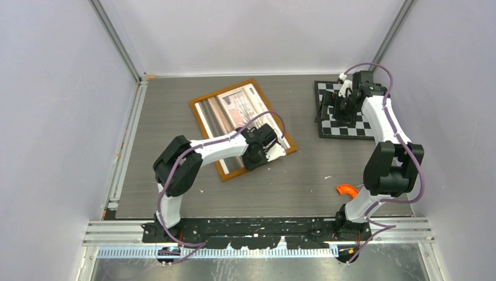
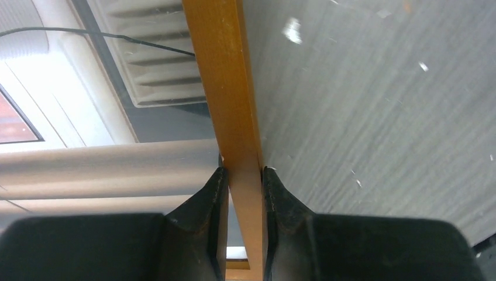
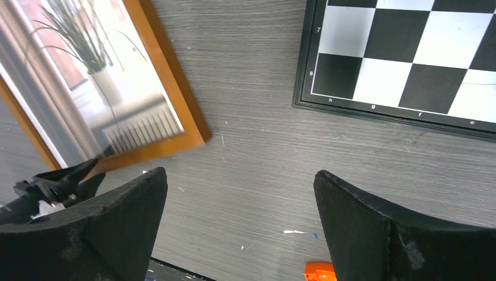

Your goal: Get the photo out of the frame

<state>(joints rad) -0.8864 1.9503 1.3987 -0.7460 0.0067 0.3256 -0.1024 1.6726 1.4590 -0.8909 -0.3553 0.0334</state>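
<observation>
Two fingers of the left gripper (image 2: 244, 175) are clenched on the near-right border of the frame (image 2: 225, 76), which lies face up mid-table with the photo (image 1: 231, 108) inside. That rail should be swung round so the frame lies straight on the table. The pinch is shown by the left wrist view; the right gripper (image 3: 238, 181), by the checkerboard (image 3: 403, 58) at far right, is seen spread wide, holding nothing.
</observation>
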